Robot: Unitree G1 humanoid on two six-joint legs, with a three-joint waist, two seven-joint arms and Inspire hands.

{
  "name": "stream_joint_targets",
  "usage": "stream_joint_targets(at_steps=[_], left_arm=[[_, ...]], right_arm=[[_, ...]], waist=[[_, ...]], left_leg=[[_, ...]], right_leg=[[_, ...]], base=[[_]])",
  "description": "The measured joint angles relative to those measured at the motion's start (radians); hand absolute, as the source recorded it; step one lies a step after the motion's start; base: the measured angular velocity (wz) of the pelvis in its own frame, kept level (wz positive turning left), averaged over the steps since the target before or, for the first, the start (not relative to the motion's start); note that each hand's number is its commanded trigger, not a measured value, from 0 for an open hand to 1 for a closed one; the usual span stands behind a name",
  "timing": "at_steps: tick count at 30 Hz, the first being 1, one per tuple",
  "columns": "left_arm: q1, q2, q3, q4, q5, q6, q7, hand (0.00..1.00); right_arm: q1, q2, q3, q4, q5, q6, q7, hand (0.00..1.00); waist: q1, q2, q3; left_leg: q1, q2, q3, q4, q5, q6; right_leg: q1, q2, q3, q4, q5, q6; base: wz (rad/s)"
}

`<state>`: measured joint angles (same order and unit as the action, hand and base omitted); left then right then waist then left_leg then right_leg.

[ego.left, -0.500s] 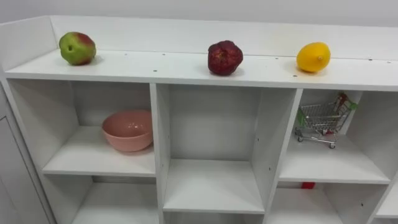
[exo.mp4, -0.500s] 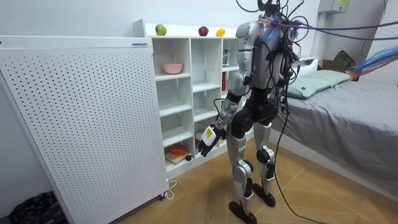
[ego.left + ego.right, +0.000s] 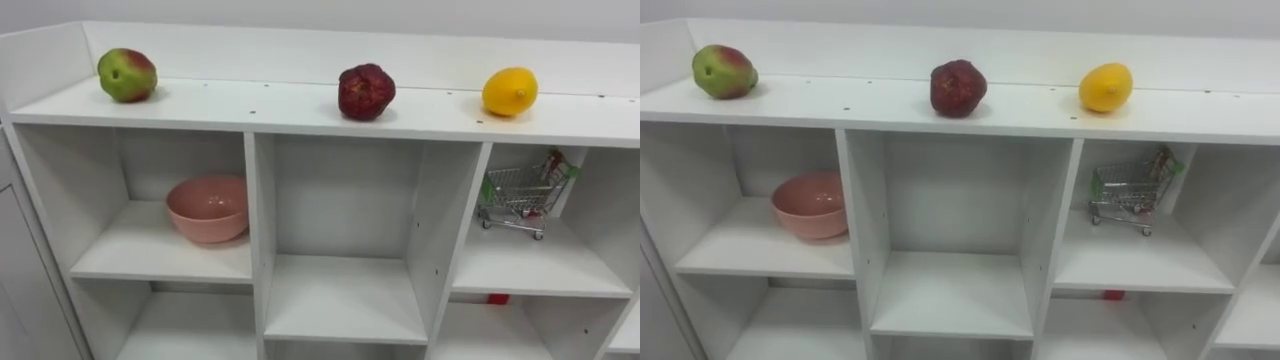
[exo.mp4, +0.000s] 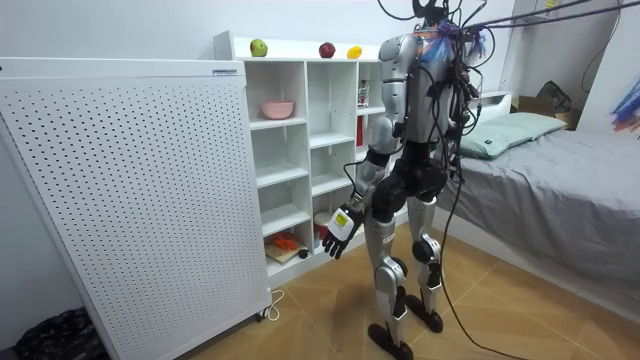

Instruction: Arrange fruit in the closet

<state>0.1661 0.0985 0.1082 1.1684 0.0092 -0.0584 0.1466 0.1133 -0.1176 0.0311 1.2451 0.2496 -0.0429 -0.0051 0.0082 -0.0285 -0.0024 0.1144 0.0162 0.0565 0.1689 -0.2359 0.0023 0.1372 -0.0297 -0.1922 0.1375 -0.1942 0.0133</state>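
The robot stands facing the white closet (image 4: 300,150) with its left hand (image 4: 338,228) hanging low by its thigh, fingers loose and empty. High above that hand, the green-red fruit (image 3: 126,75), pomegranate (image 3: 365,92) and lemon (image 3: 509,91) line the top board well apart. It looks like one fruit per column, so a reach up comes next.

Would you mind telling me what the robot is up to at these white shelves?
The robot stands facing the white shelf unit and is handling nothing right now. Its left hand hangs low beside its thigh, fingers relaxed and holding nothing. Three fruits sit apart on the top board: a green and red fruit at the left, a dark red pomegranate in the middle and a lemon at the right. A pink bowl sits in the upper left compartment, a toy shopping cart in the upper right.
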Motion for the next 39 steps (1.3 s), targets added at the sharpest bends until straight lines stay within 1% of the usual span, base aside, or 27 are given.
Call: stream_joint_targets(at_steps=[3,4,5,6,7,8,9,10,11,12,13,14,15,16,17,18,21,23,25,26,27,29,31,34,36,38,39], left_arm=[[0.005,-0.001,0.009,0.004,-0.003,-0.009,0.0,0.0],[0.004,-0.003,0.017,0.011,-0.005,-0.011,0.0,0.0],[0.008,-0.004,0.027,0.011,-0.001,-0.011,0.0,0.0],[0.012,-0.004,0.03,0.009,0.001,-0.011,0.0,0.0],[0.02,-0.002,0.038,0.006,0.001,-0.012,-0.001,0.0],[0.025,-0.001,0.047,0.006,0.002,-0.012,-0.001,0.0],[0.025,0.0,0.049,0.006,0.002,-0.012,0.0,0.0],[0.023,0.0,0.057,0.007,0.002,-0.012,0.0,0.0],[0.03,-0.001,0.063,0.009,0.002,-0.012,-0.001,0.0],[0.035,-0.001,0.065,0.008,0.002,-0.012,-0.001,0.0],[0.046,0.0,0.064,0.007,0.003,-0.012,-0.001,0.0],[0.052,0.0,0.062,0.007,0.003,-0.011,0.0,0.0],[0.054,0.0,0.063,0.007,0.004,-0.01,0.001,0.0],[0.063,0.0,0.063,0.006,0.007,-0.007,0.004,0.0],[0.064,0.001,0.063,0.003,0.007,-0.002,0.007,0.0],[0.067,0.001,0.061,-0.005,0.007,0.004,0.01,0.0],[0.078,0.008,0.05,-0.011,0.022,0.024,0.018,0.0],[0.081,0.009,0.043,-0.02,0.062,0.032,0.018,0.0],[0.082,0.01,0.041,-0.033,0.089,0.036,0.018,0.0],[0.079,0.011,0.035,-0.033,0.097,0.036,0.018,0.0],[0.077,0.011,0.033,-0.033,0.104,0.036,0.018,0.0],[0.074,0.009,0.026,-0.03,0.125,0.036,0.018,0.0],[0.076,0.011,0.019,-0.028,0.133,0.038,0.018,0.0],[0.083,0.013,0.002,-0.028,0.163,0.04,0.016,0.0],[0.091,0.014,-0.005,-0.027,0.163,0.049,0.013,0.0],[0.092,0.018,-0.005,-0.028,0.163,0.054,0.011,0.0],[0.092,0.019,-0.005,-0.028,0.163,0.054,0.01,0.0]], right_arm=[[0.004,0.008,-0.037,-0.003,0.007,0.001,-0.009,0.0],[0.003,0.008,-0.06,-0.009,0.017,0.004,-0.017,0.0],[0.007,0.007,-0.094,-0.058,0.028,0.025,-0.035,0.0],[0.007,0.007,-0.106,-0.091,0.033,0.03,-0.045,0.0],[0.002,0.007,-0.137,-0.158,0.046,0.03,-0.066,0.0],[-0.014,0.006,-0.16,-0.195,0.067,0.018,-0.082,0.0],[-0.024,0.006,-0.174,-0.209,0.076,0.015,-0.088,0.0],[-0.036,0.007,-0.2,-0.266,0.089,0.018,-0.103,0.0],[-0.042,0.007,-0.216,-0.343,0.097,0.013,-0.114,0.0],[-0.046,0.007,-0.222,-0.38,0.099,0.011,-0.122,0.0],[-0.046,0.007,-0.222,-0.47,0.099,0.009,-0.141,0.0],[-0.047,0.007,-0.218,-0.552,0.094,-0.001,-0.162,0.0],[-0.047,0.007,-0.216,-0.588,0.094,-0.005,-0.172,0.0],[-0.047,0.007,-0.211,-0.659,0.095,-0.01,-0.192,0.0],[-0.047,0.008,-0.208,-0.734,0.097,-0.01,-0.209,0.0],[-0.047,0.008,-0.207,-0.772,0.098,-0.01,-0.218,0.0],[-0.057,0.004,-0.206,-0.941,0.088,-0.012,-0.267,0.0],[-0.057,0.004,-0.199,-0.996,0.04,-0.012,-0.289,0.0],[-0.057,0.002,-0.185,-1.045,0.01,-0.012,-0.296,0.0],[-0.057,-0.002,-0.172,-1.076,0.002,-0.012,-0.299,0.0],[-0.057,-0.003,-0.168,-1.091,-0.005,-0.012,-0.299,0.0],[-0.058,-0.009,-0.162,-1.162,-0.038,-0.012,-0.307,0.0],[-0.06,-0.015,-0.162,-1.214,-0.063,-0.014,-0.313,0.0],[-0.061,-0.026,-0.151,-1.303,-0.103,-0.022,-0.323,0.0],[-0.068,-0.054,-0.128,-1.365,-0.141,-0.028,-0.319,0.0],[-0.078,-0.062,-0.124,-1.39,-0.147,-0.038,-0.319,0.0],[-0.085,-0.063,-0.122,-1.394,-0.147,-0.041,-0.319,0.0]], waist=[[-0.001,0.001,0.0004],[-0.001,-0.002,-0.0015],[0.0,0.0,-0.0028],[-0.001,0.0,-0.0021],[-0.002,-0.002,0.0005],[-0.005,0.002,0.0034],[-0.004,-0.002,0.0025],[-0.004,-0.007,0.0004],[-0.002,-0.004,0.0044],[-0.004,-0.006,0.0056],[-0.004,-0.005,0.0053],[-0.003,-0.006,0.0069],[-0.001,-0.009,0.0074],[0.0,-0.005,0.0071],[0.001,-0.015,0.0038],[0.001,-0.005,0.0007],[0.001,-0.013,0.0027],[0.002,-0.016,0.0043],[0.003,-0.016,0.0076],[0.003,-0.011,0.0099],[0.003,-0.011,0.0097],[0.019,-0.003,0.0097],[0.021,0.0,0.0092],[0.027,-0.001,0.0078],[0.028,-0.005,0.0054],[0.031,-0.01,0.0021],[0.031,-0.011,0.0019]], left_leg=[[0.0,0.0,-0.001,0.002,0.0,0.0],[0.001,0.0,-0.001,0.003,0.0,0.0],[0.003,0.0,0.001,0.003,0.0,0.0],[0.002,0.0,0.002,0.004,0.0,0.0],[0.0,0.0,0.012,0.007,0.0,0.0],[0.0,-0.001,0.013,0.009,0.0,0.0],[0.001,-0.001,0.013,0.01,0.0,0.001],[0.002,-0.001,0.013,0.01,0.0,0.001],[0.002,-0.002,0.014,0.01,0.0,0.001],[0.002,-0.002,0.014,0.011,0.001,0.001],[0.002,-0.002,0.014,0.011,0.001,0.001],[-0.001,-0.002,0.014,0.012,0.001,0.001],[-0.002,-0.002,0.014,0.012,0.001,0.001],[-0.003,-0.001,0.014,0.012,0.001,0.001],[-0.007,-0.002,0.014,0.011,0.001,0.001],[-0.009,-0.002,0.014,0.011,0.001,0.001],[-0.014,-0.002,0.014,0.011,0.001,0.001],[-0.012,-0.002,0.014,0.011,0.001,0.001],[-0.011,-0.002,0.014,0.01,0.001,0.001],[-0.014,-0.002,0.017,0.011,0.001,0.001],[-0.014,-0.002,0.019,0.012,0.001,0.001],[-0.018,0.0,0.024,0.012,0.001,0.001],[-0.019,0.0,0.024,0.015,0.001,0.002],[-0.02,0.001,0.022,0.021,0.001,0.002],[-0.021,0.001,0.02,0.024,0.001,0.002],[-0.022,0.001,0.018,0.026,0.001,0.002],[-0.023,0.001,0.018,0.027,0.001,0.002]], right_leg=[[0.001,0.0,0.0,0.001,0.0,0.0],[0.0,-0.001,0.001,0.004,0.0,0.0],[-0.002,-0.002,0.001,0.008,0.0,0.0],[-0.005,-0.003,0.001,0.013,0.0,0.0],[-0.01,-0.004,0.0,0.016,0.0,0.0],[-0.009,-0.005,-0.001,0.016,0.0,0.0],[-0.009,-0.005,-0.001,0.016,0.0,0.0],[-0.007,-0.005,0.001,0.016,0.0,0.0],[-0.006,-0.005,0.003,0.016,0.0,0.001],[-0.006,-0.005,0.003,0.016,0.0,0.001],[-0.005,-0.005,0.003,0.015,0.0,0.001],[-0.008,-0.005,0.003,0.015,0.0,0.001],[-0.01,-0.005,0.003,0.015,0.0,0.001],[-0.017,-0.004,0.003,0.013,0.0,0.001],[-0.021,-0.005,0.003,0.013,-0.001,0.001],[-0.024,-0.005,0.003,0.013,-0.001,0.001],[-0.029,-0.005,0.004,0.02,-0.001,0.001],[-0.026,-0.005,0.005,0.02,-0.001,0.002],[-0.026,-0.005,0.007,0.019,-0.001,0.002],[-0.026,-0.005,0.017,0.019,-0.001,0.002],[-0.026,-0.004,0.02,0.018,0.0,0.002],[-0.038,-0.004,0.023,0.032,0.0,0.002],[-0.039,-0.004,0.023,0.034,0.0,0.002],[-0.036,-0.004,0.018,0.037,0.0,0.001],[-0.037,-0.004,0.017,0.04,0.0,0.001],[-0.036,-0.004,0.015,0.041,0.0,0.001],[-0.037,-0.004,0.015,0.042,0.0,0.001]], base=[[0.0],[-0.04],[-0.07],[-0.14],[-0.1],[-0.07],[0.0],[0.0],[0.0],[0.0],[0.0],[0.0],[0.0],[0.0],[0.0],[0.0],[0.0],[0.0],[-0.02],[-0.05],[-0.08],[-0.09],[-0.02],[0.01],[0.0],[0.0],[0.0]])
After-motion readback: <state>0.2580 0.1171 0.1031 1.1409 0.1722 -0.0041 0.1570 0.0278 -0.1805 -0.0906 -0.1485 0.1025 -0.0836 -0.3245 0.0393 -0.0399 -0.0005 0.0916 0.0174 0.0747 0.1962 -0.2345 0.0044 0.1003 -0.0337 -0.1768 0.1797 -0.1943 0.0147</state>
